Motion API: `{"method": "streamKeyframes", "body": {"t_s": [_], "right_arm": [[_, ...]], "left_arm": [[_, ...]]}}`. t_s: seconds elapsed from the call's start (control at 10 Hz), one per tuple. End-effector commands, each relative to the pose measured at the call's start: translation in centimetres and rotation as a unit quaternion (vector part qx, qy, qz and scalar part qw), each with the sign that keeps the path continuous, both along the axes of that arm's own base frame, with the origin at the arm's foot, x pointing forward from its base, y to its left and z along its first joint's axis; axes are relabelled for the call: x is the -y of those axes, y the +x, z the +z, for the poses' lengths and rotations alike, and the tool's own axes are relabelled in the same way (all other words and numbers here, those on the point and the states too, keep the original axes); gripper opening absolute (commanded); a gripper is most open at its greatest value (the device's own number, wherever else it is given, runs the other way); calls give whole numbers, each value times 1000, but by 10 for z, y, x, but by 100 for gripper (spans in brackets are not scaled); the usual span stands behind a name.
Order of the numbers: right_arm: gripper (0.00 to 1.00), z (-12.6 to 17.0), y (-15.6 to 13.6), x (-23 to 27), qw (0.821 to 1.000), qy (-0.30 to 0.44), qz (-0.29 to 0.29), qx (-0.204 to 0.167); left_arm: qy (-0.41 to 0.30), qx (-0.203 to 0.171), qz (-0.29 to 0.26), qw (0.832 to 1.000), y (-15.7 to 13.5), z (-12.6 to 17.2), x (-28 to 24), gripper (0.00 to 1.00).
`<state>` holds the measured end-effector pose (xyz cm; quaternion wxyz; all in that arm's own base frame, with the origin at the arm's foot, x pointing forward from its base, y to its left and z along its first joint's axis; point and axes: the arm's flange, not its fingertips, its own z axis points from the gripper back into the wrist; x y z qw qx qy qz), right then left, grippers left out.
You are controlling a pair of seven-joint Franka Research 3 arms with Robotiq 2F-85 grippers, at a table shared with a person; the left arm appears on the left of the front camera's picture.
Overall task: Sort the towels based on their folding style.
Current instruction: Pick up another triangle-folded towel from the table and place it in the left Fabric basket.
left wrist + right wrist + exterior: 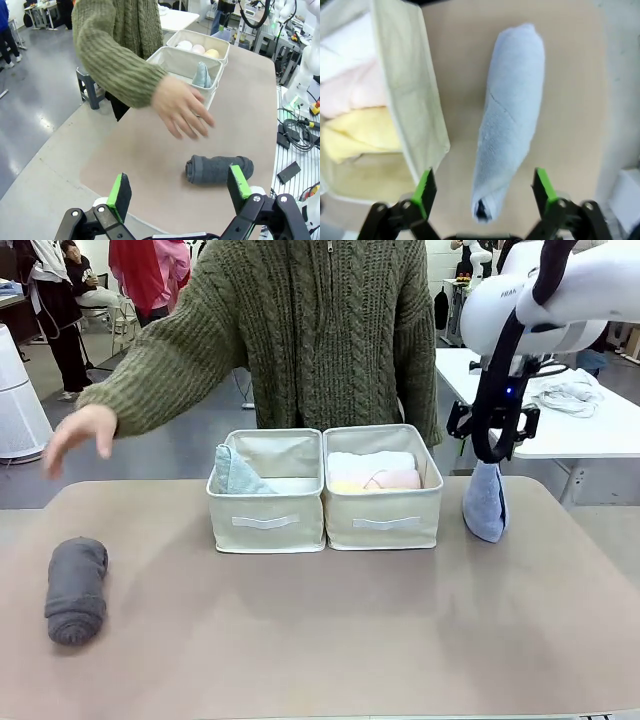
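My right end effector (485, 192) is released, its green pads spread wide on either side of the blue cone towel (512, 120) without touching it. In the front view, right of centre, that towel (486, 502) stands upright on the worktop (320, 630) just beside the right bin (383, 515). That bin holds the white (370, 462), pink (395, 480) and yellow (345, 485) rolls. The pale blue-grey cone (235, 472) sits in the left bin (266, 515).

My left end effector (179, 192) is also released and hangs at the bottom of its wrist view. Above it the dark grey roll (219, 169) lies on the worktop, at the lower left in the front view. The person's hand (182, 107) hovers just above that roll.
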<state>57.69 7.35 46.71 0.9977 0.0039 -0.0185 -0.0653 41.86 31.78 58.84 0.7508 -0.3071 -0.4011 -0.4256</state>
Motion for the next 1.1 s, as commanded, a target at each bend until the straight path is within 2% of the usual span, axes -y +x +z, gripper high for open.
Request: {"method": "streamKeyframes", "body": {"t_s": [0.0,0.3,0.4,0.5,0.6,0.7,1.0], "right_arm": [[100,-16,6,2,999,31,-13,-1],[100,-28,15,5,999,25,-25,-8],[61,-31,10,5,1000,16,-15,-19],[42,-31,10,5,999,8,-22,-25],[3,-29,11,4,999,6,-24,-27],[0,-30,8,4,999,1,-20,-32],[2,-32,4,1,999,-3,-9,-44]], "left_arm": [[0,3,0,1000,-2,0,0,100],[0,3,0,1000,-2,0,0,100],[0,3,0,1000,-2,0,0,100],[0,3,0,1000,-2,0,0,100],[0,3,0,1000,-2,0,0,100],[0,3,0,1000,-2,0,0,100],[0,3,0,1000,-2,0,0,100]]}}
